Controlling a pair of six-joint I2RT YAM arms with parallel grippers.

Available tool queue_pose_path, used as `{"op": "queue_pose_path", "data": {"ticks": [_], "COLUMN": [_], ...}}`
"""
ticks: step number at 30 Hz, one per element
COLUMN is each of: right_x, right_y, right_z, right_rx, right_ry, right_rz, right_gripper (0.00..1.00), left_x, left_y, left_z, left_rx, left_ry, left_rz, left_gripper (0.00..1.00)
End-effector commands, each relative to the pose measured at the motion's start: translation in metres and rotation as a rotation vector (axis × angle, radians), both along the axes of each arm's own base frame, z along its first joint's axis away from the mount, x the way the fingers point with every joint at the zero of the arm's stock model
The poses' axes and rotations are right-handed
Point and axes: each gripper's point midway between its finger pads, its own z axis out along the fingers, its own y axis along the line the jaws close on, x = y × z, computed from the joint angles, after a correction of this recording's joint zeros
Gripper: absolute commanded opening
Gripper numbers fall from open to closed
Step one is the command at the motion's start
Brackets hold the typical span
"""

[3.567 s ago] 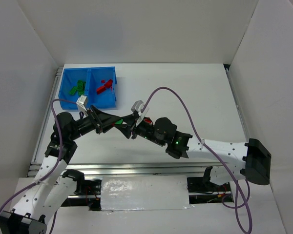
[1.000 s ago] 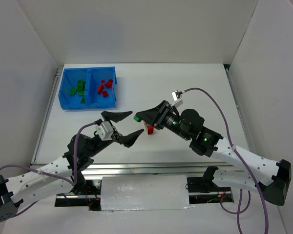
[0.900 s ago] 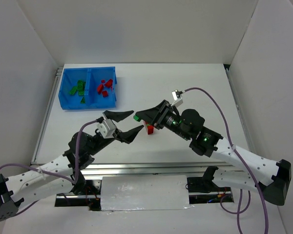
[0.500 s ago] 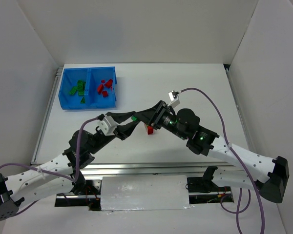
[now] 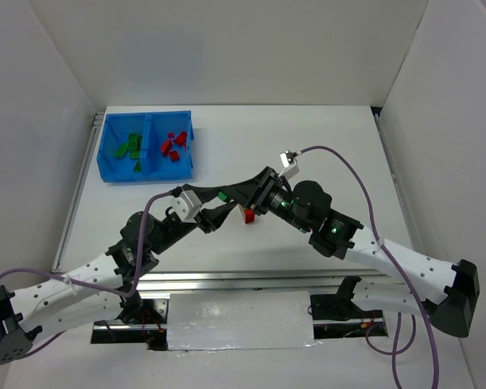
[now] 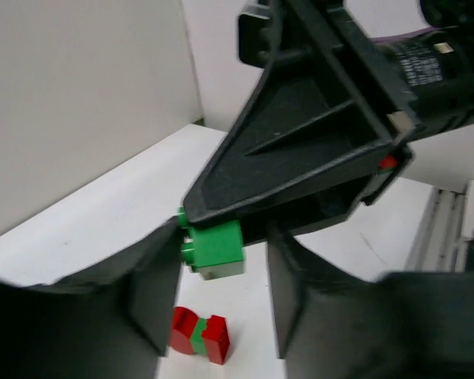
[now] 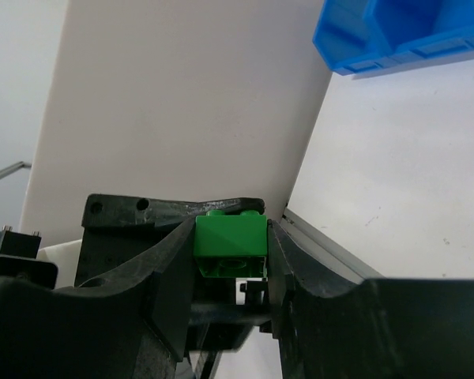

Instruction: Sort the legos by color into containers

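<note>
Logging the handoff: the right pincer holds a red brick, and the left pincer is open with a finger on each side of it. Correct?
Not quite. The brick in the right pincer is green, not red; the right wrist view shows it. The left pincer is indeed open with a finger on each side.

The left end effector [image 6: 220,272] is holding its two dark, blurred fingers [image 6: 154,304] spread apart at the bottom of the view. Seen between them, a green brick [image 6: 213,246] is hanging above the white desk [image 6: 118,213]. The right end effector [image 6: 221,225], reaching in from the upper right, is pinching it at its tips. Below, a small red-and-green piece [image 6: 199,335] is lying on the desk.
</note>
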Motion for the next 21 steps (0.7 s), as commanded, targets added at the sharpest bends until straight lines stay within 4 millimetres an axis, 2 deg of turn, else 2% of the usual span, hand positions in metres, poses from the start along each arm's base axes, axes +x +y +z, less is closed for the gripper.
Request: {"op": "queue_pose_path", "data": {"ticks": [1, 2, 4, 6, 7, 8, 10, 11, 12, 13, 14, 15, 16, 17, 18, 19, 20, 21], "right_x": [-0.002, -0.002, -0.002, -0.001, -0.001, -0.002, -0.002, -0.001, -0.001, 0.005, 0.014, 0.021, 0.028, 0.036, 0.042, 0.046, 0.046, 0.051], "right_y": [-0.001, 0.000, 0.001, 0.001, 0.002, 0.002, 0.001, -0.001, -0.004, -0.011, -0.028, -0.040, -0.052, -0.069, -0.093, -0.105, -0.116, -0.126], "right_z": [0.025, 0.024, 0.022, 0.021, 0.019, 0.018, 0.019, 0.020, 0.023, 0.017, 0.021, 0.012, 0.003, 0.000, 0.001, -0.007, -0.004, -0.013], "right_rx": [0.048, 0.049, 0.043, 0.041, 0.039, 0.036, 0.044, 0.040, 0.046, 0.035, 0.041, 0.011, -0.007, -0.015, -0.019, -0.045, -0.044, -0.075], "right_ry": [-0.056, -0.055, -0.053, -0.053, -0.052, -0.052, -0.064, -0.079, -0.097, -0.091, -0.091, -0.066, -0.050, -0.049, -0.048, -0.047, -0.056, -0.042], "right_rz": [-0.002, 0.001, 0.003, 0.003, 0.004, 0.006, 0.006, 0.004, -0.003, -0.032, -0.090, -0.135, -0.182, -0.257, -0.329, -0.368, -0.401, -0.429], "right_gripper": [0.00, 0.00, 0.00, 0.00, 0.00, 0.00, 0.00, 0.23, 0.57, 0.99, 1.00, 1.00, 1.00, 1.00, 1.00, 1.00, 1.00, 1.00], "left_x": [-0.004, -0.001, 0.000, 0.000, 0.001, 0.002, 0.012, 0.016, 0.021, 0.034, 0.045, 0.055, 0.074, 0.094, 0.107, 0.133, 0.154, 0.169], "left_y": [0.000, 0.002, 0.004, 0.006, 0.007, 0.008, 0.015, 0.018, 0.021, 0.033, 0.040, 0.049, 0.070, 0.087, 0.103, 0.144, 0.163, 0.186], "left_z": [0.025, 0.025, 0.029, 0.034, 0.035, 0.037, 0.037, 0.036, 0.036, 0.033, 0.032, 0.031, 0.030, 0.007, 0.023, 0.017, 0.002, -0.006], "left_rx": [-0.041, -0.044, -0.078, -0.091, -0.093, -0.097, -0.114, -0.117, -0.125, -0.137, -0.148, -0.189, -0.218, -0.178, -0.279, -0.310, -0.276, -0.345], "left_ry": [-0.050, -0.046, -0.020, -0.022, -0.019, -0.017, 0.010, 0.019, 0.035, 0.070, 0.097, 0.150, 0.188, 0.277, 0.345, 0.393, 0.488, 0.571], "left_rz": [-0.014, 0.007, 0.015, 0.021, 0.024, 0.034, 0.096, 0.126, 0.157, 0.251, 0.314, 0.369, 0.473, 0.597, 0.654, 0.801, 0.911, 0.993], "left_gripper": [0.52, 0.36, 0.24, 0.19, 0.12, 0.00, 0.00, 0.00, 0.00, 0.00, 0.00, 0.00, 0.00, 0.00, 0.00, 0.00, 0.00, 0.00]}}
